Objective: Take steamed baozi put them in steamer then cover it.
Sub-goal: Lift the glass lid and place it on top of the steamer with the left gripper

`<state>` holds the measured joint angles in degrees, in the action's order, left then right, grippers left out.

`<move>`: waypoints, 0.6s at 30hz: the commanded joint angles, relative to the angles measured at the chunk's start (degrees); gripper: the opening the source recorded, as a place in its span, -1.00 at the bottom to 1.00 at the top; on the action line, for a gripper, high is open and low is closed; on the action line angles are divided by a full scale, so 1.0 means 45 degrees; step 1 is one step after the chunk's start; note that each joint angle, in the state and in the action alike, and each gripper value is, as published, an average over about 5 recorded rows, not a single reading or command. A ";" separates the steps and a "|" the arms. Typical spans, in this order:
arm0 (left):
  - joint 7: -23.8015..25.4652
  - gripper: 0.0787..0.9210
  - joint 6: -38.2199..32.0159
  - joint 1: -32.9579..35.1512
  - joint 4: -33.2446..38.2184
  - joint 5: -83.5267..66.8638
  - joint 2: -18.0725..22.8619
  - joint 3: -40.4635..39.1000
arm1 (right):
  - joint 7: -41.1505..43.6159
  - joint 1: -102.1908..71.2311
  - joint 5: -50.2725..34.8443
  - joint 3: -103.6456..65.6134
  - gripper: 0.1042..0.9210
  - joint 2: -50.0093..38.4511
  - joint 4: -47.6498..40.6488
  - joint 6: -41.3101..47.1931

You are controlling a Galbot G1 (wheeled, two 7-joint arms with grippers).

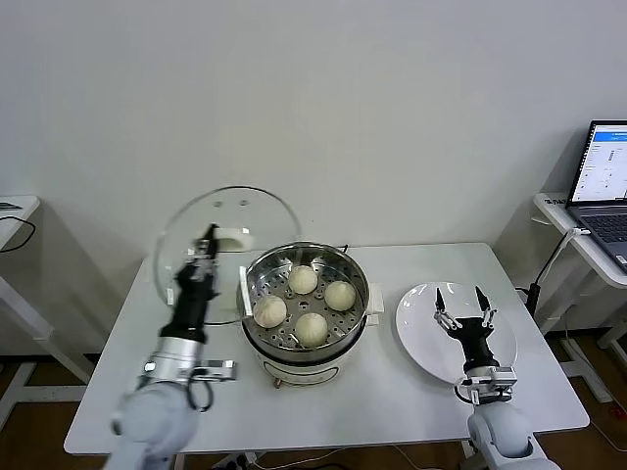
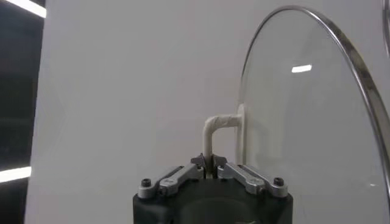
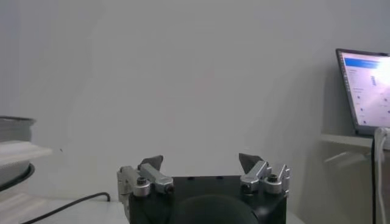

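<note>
The steamer [image 1: 357,311] stands at the table's middle, and several cream-white baozi [image 1: 303,280] lie on its perforated tray. My left gripper [image 1: 208,242] is shut on the white handle [image 2: 217,125] of the glass cover [image 1: 186,240] and holds it on edge, lifted, just left of the steamer. In the left wrist view the cover's metal rim [image 2: 341,38] arcs beside the gripper [image 2: 209,163]. My right gripper [image 1: 460,300] is open and empty above the white plate [image 1: 416,323], right of the steamer. It also shows in the right wrist view [image 3: 201,162].
The white plate lies bare on the table right of the steamer. A side desk with an open laptop [image 1: 602,181] stands at the far right, with a cable [image 1: 549,264] hanging from it. Another desk edge [image 1: 15,211] is at the far left.
</note>
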<state>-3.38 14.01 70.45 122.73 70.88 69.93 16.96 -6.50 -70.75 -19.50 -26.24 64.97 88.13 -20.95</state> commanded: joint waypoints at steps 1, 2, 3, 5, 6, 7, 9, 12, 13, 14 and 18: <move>0.2993 -0.76 0.3748 -0.2025 -0.0284 0.1793 0.0592 -0.5146 | 0.0022 -0.0064 0.0088 -0.0245 0.76 0.0169 -0.0196 -0.0075; 0.3208 -0.76 0.3893 -0.2072 -0.0378 0.1949 0.0598 -0.5278 | 0.0032 -0.0073 0.0113 -0.0264 0.76 0.0206 -0.0242 -0.0097; 0.3346 -0.76 0.4020 -0.2108 -0.0487 0.2030 0.0613 -0.5390 | 0.0039 -0.0079 0.0136 -0.0276 0.76 0.0239 -0.0279 -0.0114; 0.3527 -0.76 0.4183 -0.2195 -0.0811 0.2174 0.0676 -0.5584 | 0.0051 -0.0073 0.0186 -0.0299 0.76 0.0306 -0.0343 -0.0136; 0.3561 -0.76 0.4238 -0.2237 -0.0967 0.2177 0.0723 -0.5651 | 0.0053 -0.0059 0.0201 -0.0306 0.76 0.0336 -0.0366 -0.0139; 0.3566 -0.76 0.4262 -0.2272 -0.1125 0.2191 0.0775 -0.5692 | 0.0053 -0.0042 0.0222 -0.0310 0.76 0.0366 -0.0384 -0.0140; 0.3544 -0.76 0.4259 -0.2322 -0.1424 0.2272 0.0871 -0.5737 | 0.0051 -0.0006 0.0269 -0.0308 0.76 0.0415 -0.0411 -0.0131; 0.3497 -0.76 0.4253 -0.2332 -0.1803 0.2479 0.0995 -0.5803 | 0.0048 0.0029 0.0331 -0.0289 0.76 0.0459 -0.0433 -0.0107; 0.3489 -0.76 0.4265 -0.2328 -0.1913 0.2538 0.1047 -0.5822 | 0.0048 0.0038 0.0343 -0.0283 0.76 0.0467 -0.0440 -0.0102; 0.3485 -0.76 0.4277 -0.2325 -0.2022 0.2616 0.1106 -0.5833 | 0.0048 0.0048 0.0354 -0.0278 0.76 0.0477 -0.0449 -0.0096; 0.3436 -0.76 0.4375 -0.2321 -0.2338 0.2930 0.1449 -0.5809 | 0.0059 0.0081 0.0406 -0.0258 0.76 0.0500 -0.0516 -0.0092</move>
<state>9.22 29.72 61.82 116.61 79.98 73.99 -4.36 -6.29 -70.48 -17.98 -27.32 66.92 86.19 -21.43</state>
